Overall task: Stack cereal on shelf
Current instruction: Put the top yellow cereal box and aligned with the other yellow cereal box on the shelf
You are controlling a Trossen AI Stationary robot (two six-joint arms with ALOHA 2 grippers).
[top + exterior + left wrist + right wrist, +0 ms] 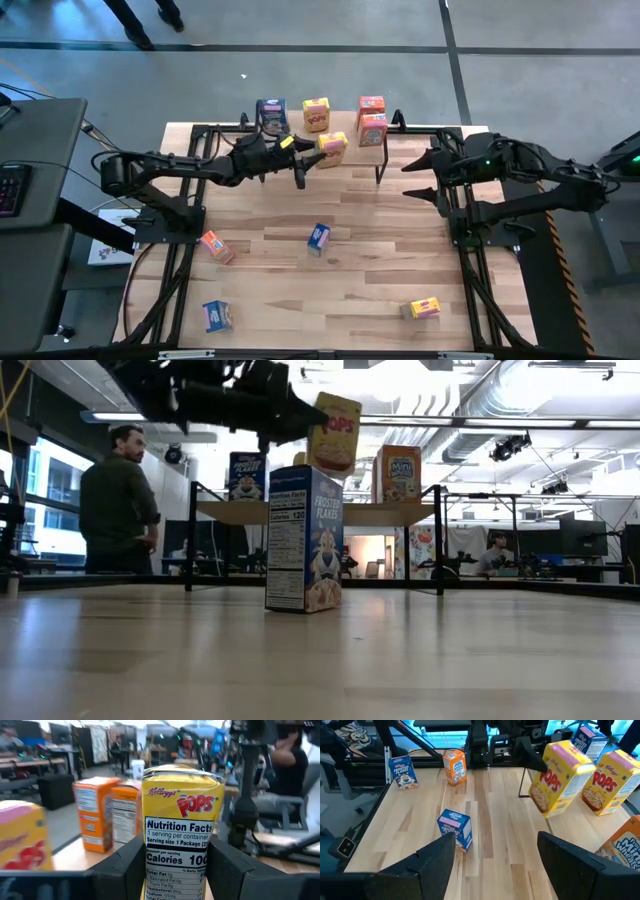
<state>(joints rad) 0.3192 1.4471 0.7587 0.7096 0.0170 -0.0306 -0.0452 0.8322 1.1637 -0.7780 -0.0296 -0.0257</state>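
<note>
Table (380, 290) – pale planked wood, smooth, soft sheen in the low view. Cereal boxes are printed cardboard, slightly glossy – the yellow box (181, 825) sits between matt black plastic-looking fingers (122, 870). Shelf (370, 513): light wood top, thin black metal legs.

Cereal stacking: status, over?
Left claw shut on yellow Pops box, held over shelf. Right claw open, empty, waiting at the table's right side. Four boxes already on shelf; nothing blocking.
</note>
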